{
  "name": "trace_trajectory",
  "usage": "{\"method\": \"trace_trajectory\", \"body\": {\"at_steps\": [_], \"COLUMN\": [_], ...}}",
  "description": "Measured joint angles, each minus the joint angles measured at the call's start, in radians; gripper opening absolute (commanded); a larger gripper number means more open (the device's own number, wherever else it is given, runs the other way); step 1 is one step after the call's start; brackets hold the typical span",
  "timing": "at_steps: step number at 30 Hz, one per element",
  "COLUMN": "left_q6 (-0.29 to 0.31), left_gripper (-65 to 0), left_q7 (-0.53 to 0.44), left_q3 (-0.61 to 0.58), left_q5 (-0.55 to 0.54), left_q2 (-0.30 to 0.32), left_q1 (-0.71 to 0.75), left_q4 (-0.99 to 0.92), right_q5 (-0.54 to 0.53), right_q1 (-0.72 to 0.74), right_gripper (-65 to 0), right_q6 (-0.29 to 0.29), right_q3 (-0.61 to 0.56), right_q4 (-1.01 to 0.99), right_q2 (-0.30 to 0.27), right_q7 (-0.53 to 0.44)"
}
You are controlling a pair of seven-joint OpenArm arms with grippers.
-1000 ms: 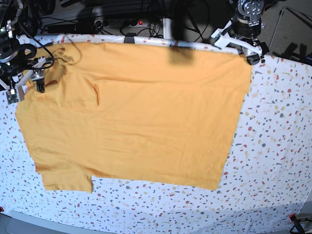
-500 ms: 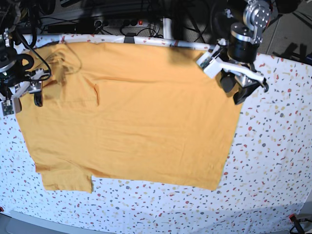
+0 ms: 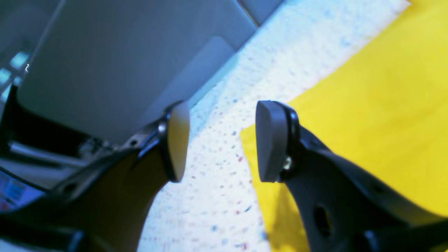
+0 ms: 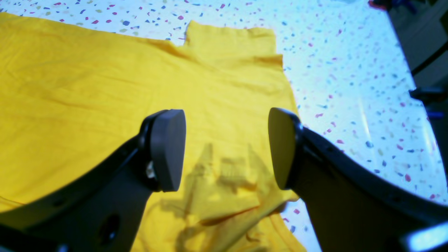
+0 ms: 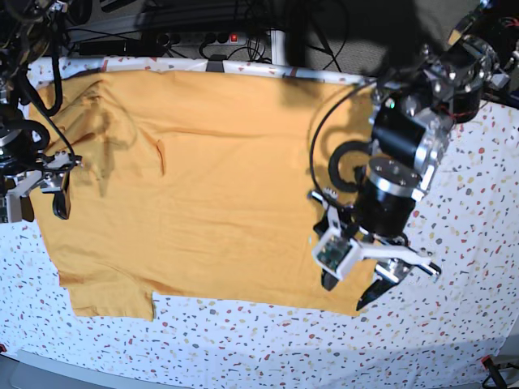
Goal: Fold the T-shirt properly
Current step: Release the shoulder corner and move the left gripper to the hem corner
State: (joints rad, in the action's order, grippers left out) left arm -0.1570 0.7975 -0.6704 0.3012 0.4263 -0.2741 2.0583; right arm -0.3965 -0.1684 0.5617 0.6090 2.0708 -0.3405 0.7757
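Note:
The mustard T-shirt [image 5: 227, 186] lies spread flat on the speckled tablecloth [image 5: 454, 308], collar end at the left and hem at the right. My left gripper [image 5: 347, 292] hangs open over the shirt's near right hem corner. In the left wrist view that T-shirt [image 3: 367, 105] corner lies just below the left gripper [image 3: 218, 140], nothing between the pads. My right gripper [image 5: 42, 209] hovers open above the shirt's left edge. In the right wrist view the right gripper [image 4: 225, 150] is open over the T-shirt [image 4: 87, 98], with a sleeve [image 4: 231, 42] beyond and rumpled cloth below.
A white rail [image 5: 259, 69] runs along the table's far edge, with a power strip [image 5: 203, 38] and cables behind it. A red clamp [image 5: 486, 361] sits at the near right corner. Bare tablecloth [image 3: 224, 175] stretches right of the hem and along the front.
My left arm has swung from the shirt's far right corner down to its near right corner. The right arm has shifted a little nearer along the left edge. Both grippers stayed open.

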Motion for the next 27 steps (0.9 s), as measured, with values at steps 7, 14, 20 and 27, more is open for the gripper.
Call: {"method": "trace_trajectory", "body": {"at_steps": [7,14,20,27], "left_q6": [0.074,0.164,0.311,0.446], "left_gripper": [-35.4,-35.4,-35.4,-35.4], "left_q7": [-0.098,-0.233,-0.358,-0.543], "left_q3": [0.098,0.097,0.102,0.103], "left_q5": [-0.217,-0.419,-0.61,-0.751], "left_q2": [-0.108,-0.13,-0.206,-0.285], "left_q1": [-0.182,-0.38,-0.56,-0.629], "left_q4": [-0.399,-0.842,-1.354,-1.793], "right_q5": [-0.023,-0.023,-0.026,-0.026], "right_q1": [0.014,0.013,0.013,0.013], "right_gripper": [-30.0,-30.0,-30.0,-30.0], "right_q6": [0.0,0.0,0.0,0.0], "right_q3": [-0.001,0.0,-0.001,-0.001], "right_q4": [0.0,0.0,0.0,0.0], "right_q2": [0.014,0.014,0.014,0.014], "right_q7": [-0.008,0.004,0.051,0.143]}}
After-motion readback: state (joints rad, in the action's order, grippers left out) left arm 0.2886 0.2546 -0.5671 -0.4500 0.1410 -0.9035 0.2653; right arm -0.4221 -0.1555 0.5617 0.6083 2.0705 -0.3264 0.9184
